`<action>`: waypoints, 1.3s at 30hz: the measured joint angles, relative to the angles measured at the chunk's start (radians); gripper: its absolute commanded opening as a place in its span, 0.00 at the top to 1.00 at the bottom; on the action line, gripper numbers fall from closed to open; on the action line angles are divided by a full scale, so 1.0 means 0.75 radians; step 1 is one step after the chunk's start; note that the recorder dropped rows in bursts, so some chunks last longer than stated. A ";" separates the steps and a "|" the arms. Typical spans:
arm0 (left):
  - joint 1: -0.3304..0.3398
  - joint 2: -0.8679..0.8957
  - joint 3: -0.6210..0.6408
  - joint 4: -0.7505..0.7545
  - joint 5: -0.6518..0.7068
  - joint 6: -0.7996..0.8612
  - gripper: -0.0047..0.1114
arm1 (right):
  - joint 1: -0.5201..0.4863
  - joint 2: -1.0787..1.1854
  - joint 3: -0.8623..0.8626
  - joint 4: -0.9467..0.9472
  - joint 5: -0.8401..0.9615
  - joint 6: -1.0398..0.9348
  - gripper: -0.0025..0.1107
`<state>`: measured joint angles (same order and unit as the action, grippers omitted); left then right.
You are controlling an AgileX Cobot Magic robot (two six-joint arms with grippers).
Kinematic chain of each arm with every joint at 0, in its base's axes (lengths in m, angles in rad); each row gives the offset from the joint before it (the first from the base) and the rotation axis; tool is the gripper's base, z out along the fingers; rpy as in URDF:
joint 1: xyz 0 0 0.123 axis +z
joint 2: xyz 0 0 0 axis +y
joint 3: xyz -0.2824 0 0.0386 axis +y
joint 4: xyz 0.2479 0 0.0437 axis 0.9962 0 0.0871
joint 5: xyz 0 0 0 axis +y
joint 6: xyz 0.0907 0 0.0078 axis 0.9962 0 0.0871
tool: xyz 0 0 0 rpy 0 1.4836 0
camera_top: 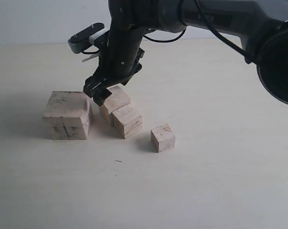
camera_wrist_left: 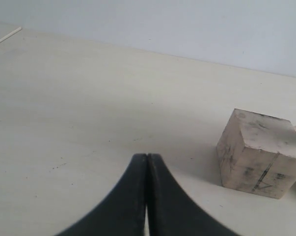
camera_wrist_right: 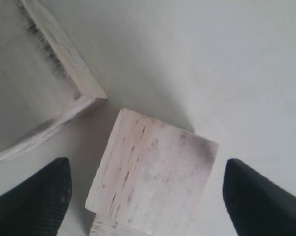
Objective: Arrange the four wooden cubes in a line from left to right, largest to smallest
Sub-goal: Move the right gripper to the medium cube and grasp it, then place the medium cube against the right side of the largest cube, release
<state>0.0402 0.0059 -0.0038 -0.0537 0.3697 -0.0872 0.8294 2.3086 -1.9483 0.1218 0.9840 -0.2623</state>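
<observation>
Four pale wooden cubes stand on the table. The largest cube (camera_top: 67, 114), scuffed with dark marks, is at the left and also shows in the left wrist view (camera_wrist_left: 260, 152). Just right of it sit the second cube (camera_top: 116, 99) and, touching it in front, the third cube (camera_top: 127, 120). The smallest cube (camera_top: 163, 137) stands apart at the right. My right gripper (camera_top: 101, 93) reaches across and hangs open over the second cube (camera_wrist_right: 152, 172), one finger on each side, apart from it. My left gripper (camera_wrist_left: 147, 156) is shut and empty, well above bare table.
The cream tabletop (camera_top: 206, 191) extends in front of and to the right of the cubes. The right arm's dark body (camera_top: 215, 19) crosses the upper scene. A corner of the largest cube (camera_wrist_right: 35, 83) lies close beside the right gripper's finger.
</observation>
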 measured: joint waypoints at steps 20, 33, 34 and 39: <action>0.000 0.000 0.000 0.000 0.000 0.000 0.96 | 0.000 0.082 0.000 -0.032 0.017 0.000 0.75; 0.000 0.000 0.000 0.000 0.000 0.000 0.96 | 0.000 0.074 -0.002 -0.001 0.245 -0.371 0.98; 0.000 0.000 0.000 0.000 0.000 0.000 0.96 | -0.003 0.074 -0.002 0.033 0.262 -0.427 0.98; 0.000 0.000 0.000 0.000 0.000 0.000 0.96 | -0.006 0.076 -0.002 0.248 0.301 -0.730 0.98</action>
<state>0.0402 0.0059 -0.0038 -0.0537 0.3697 -0.0872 0.8248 2.3657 -1.9499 0.3075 1.2100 -0.8097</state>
